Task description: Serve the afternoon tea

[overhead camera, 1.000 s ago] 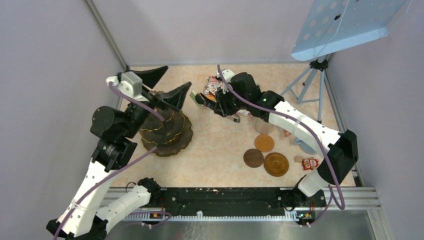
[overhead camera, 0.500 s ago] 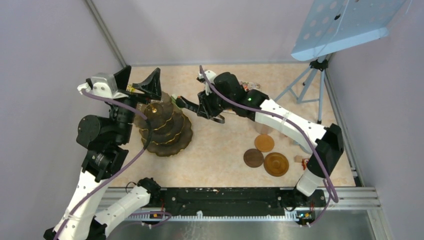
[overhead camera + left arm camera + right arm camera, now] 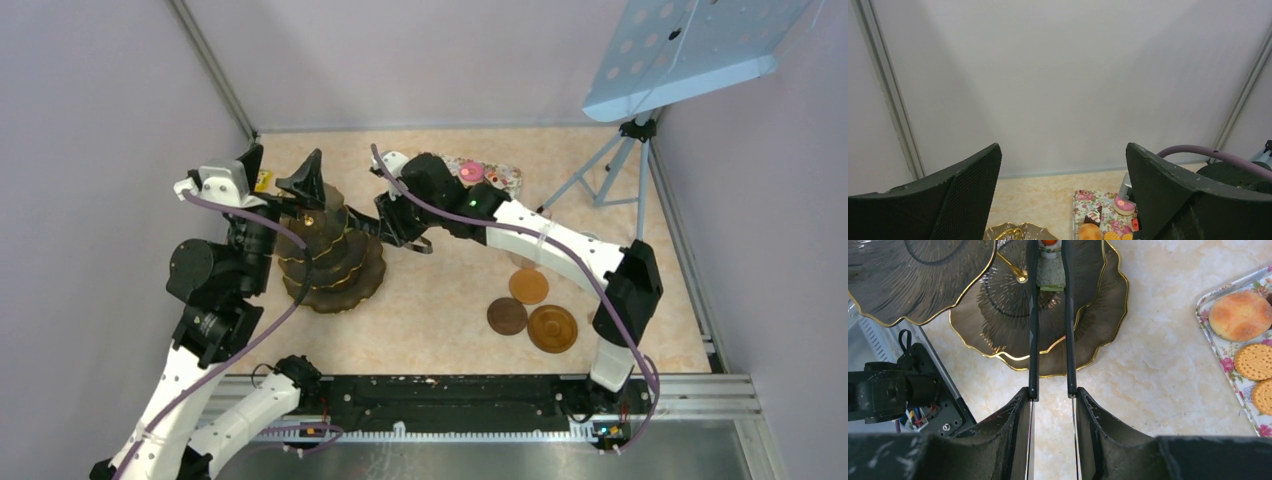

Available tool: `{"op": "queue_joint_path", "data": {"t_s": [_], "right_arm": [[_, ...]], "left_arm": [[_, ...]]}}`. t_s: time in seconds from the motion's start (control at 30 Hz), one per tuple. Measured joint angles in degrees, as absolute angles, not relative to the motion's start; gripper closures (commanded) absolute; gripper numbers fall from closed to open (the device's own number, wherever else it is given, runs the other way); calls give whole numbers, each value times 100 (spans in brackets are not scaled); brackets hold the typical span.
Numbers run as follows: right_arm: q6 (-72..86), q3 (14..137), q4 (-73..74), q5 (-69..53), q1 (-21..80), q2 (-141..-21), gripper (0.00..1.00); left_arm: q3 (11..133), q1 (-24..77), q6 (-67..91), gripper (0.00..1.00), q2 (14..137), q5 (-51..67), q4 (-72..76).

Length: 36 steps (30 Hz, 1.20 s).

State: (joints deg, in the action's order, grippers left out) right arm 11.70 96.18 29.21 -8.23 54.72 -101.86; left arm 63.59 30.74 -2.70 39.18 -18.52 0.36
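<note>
Wide-spread claw [image 3: 1063, 150], toy cakes [image 3: 1122, 204] on floral tray [image 3: 1085, 196]

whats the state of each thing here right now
left hand: open, empty
right hand: shut on the tongs
tongs: squeezed on a toy cake
toy cake: held over the stand
stand: upright
tray: flat, a bun and biscuits on it

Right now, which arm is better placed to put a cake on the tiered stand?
Right: the right gripper is shut on the black tongs, whose tips pinch a small cake over the tiered stand. The left gripper is open, empty and facing the wall.
</note>
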Motion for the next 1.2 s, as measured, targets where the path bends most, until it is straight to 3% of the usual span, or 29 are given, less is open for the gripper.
{"op": "queue_joint_path", "data": {"t_s": [0.4, 1.2], "right_arm": [[1103, 9953, 2974, -626, 5513, -10608, 71], [952, 10438, 3111, -489, 5638, -10958, 53]], "left_arm": [[6200, 3072, -318, 1, 3712, -1898, 213], [6114, 3072, -322, 1, 3610, -1892, 305]]}}
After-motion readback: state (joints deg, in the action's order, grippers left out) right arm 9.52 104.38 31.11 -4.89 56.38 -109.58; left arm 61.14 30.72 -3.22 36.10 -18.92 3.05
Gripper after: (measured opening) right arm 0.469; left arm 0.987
